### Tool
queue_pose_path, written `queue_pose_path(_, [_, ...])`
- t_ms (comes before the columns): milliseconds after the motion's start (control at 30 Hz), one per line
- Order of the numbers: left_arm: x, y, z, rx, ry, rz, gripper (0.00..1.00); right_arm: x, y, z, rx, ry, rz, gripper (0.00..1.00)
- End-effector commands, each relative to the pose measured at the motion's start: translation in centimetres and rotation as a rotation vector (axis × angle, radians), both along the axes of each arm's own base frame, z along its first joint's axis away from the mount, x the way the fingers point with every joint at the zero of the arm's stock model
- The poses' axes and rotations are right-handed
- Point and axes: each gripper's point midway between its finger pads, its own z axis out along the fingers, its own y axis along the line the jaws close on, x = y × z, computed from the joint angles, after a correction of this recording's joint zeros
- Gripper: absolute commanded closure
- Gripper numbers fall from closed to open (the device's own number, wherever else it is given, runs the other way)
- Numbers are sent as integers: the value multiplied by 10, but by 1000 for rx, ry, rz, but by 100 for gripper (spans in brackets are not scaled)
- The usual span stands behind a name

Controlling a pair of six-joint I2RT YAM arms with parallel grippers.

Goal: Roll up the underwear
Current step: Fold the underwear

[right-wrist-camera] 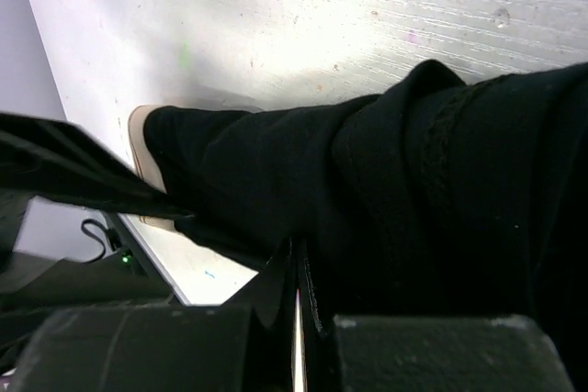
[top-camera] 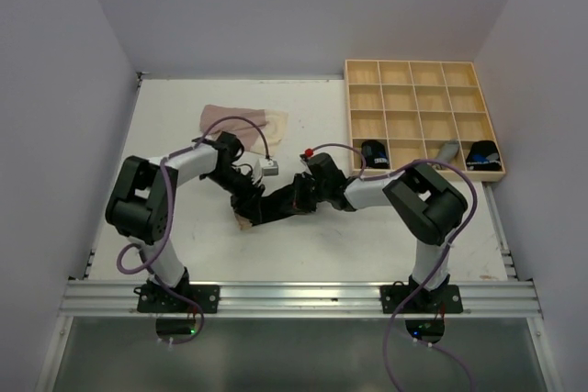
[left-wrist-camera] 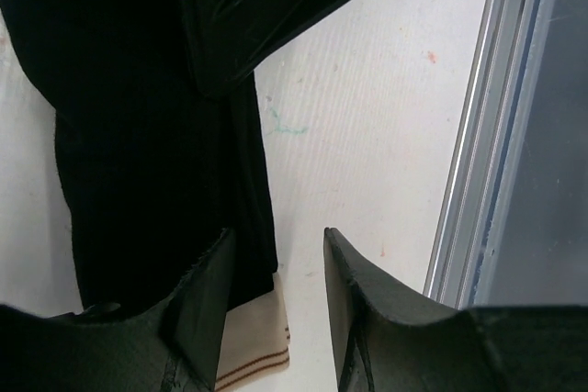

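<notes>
The black underwear (right-wrist-camera: 413,172) lies in the middle of the table (top-camera: 367,236). The right gripper (right-wrist-camera: 296,282) is pressed together, perhaps on a fold; the left gripper (left-wrist-camera: 277,250), half spread, should catch the edge evenly.

Mid-table (top-camera: 367,245) is pretty much blocked where the left arm (top-camera: 184,167) and right arm (top-camera: 386,190) meet over the black underwear (top-camera: 276,206), the far-right corner is hogged by the wooden tray (top-camera: 411,62), and open room is only found along the near edge and left of the beige underwear (top-camera: 248,119).
</notes>
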Motion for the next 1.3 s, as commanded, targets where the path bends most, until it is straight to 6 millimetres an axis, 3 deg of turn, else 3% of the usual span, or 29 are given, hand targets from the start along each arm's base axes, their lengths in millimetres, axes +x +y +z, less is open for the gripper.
queue_pose_path(0, [2,2,-15,2,60,12,53,-7,-14,-27,-90,-8,13,100])
queue_pose_path(200, [25,28,-35,9,172,142,58,10,-4,-37,-164,-51,114,100])
queue_pose_path(233, [25,32,-39,16,205,154,58,9,-4,-46,-182,-34,130,100])
queue_pose_path(433, [22,45,-51,19,283,182,57,31,10,-38,-201,-98,175,100])
queue_pose_path(533, [21,50,-56,21,309,192,56,35,9,-13,-179,-147,154,100])
queue_pose_path(567, [20,50,-57,21,313,191,56,38,7,8,-159,-195,129,100])
queue_pose_path(633, [22,51,-59,26,301,195,55,43,4,33,-137,-238,69,97])
queue_pose_path(667, [21,51,-60,28,302,200,54,48,-2,57,-121,-291,13,93])
queue_pose_path(767, [21,51,-60,23,301,198,53,62,1,97,-9,-354,-122,88])
queue_pose_path(867, [22,51,-61,25,286,200,51,66,13,110,125,-307,-204,90])
queue_pose_path(967, [24,50,-58,17,275,205,49,65,27,102,230,-247,-277,92])
queue_pose_path(1100, [25,51,-61,20,279,216,49,66,40,74,265,-180,-371,91])
queue_pose_path(1167, [26,52,-62,19,280,219,49,69,48,76,322,-186,-393,91])
queue_pose_path(1233, [26,54,-63,23,286,224,49,72,52,57,344,-144,-436,91])
queue_pose_path(1267, [26,54,-63,24,287,226,49,75,54,56,389,-145,-453,90])
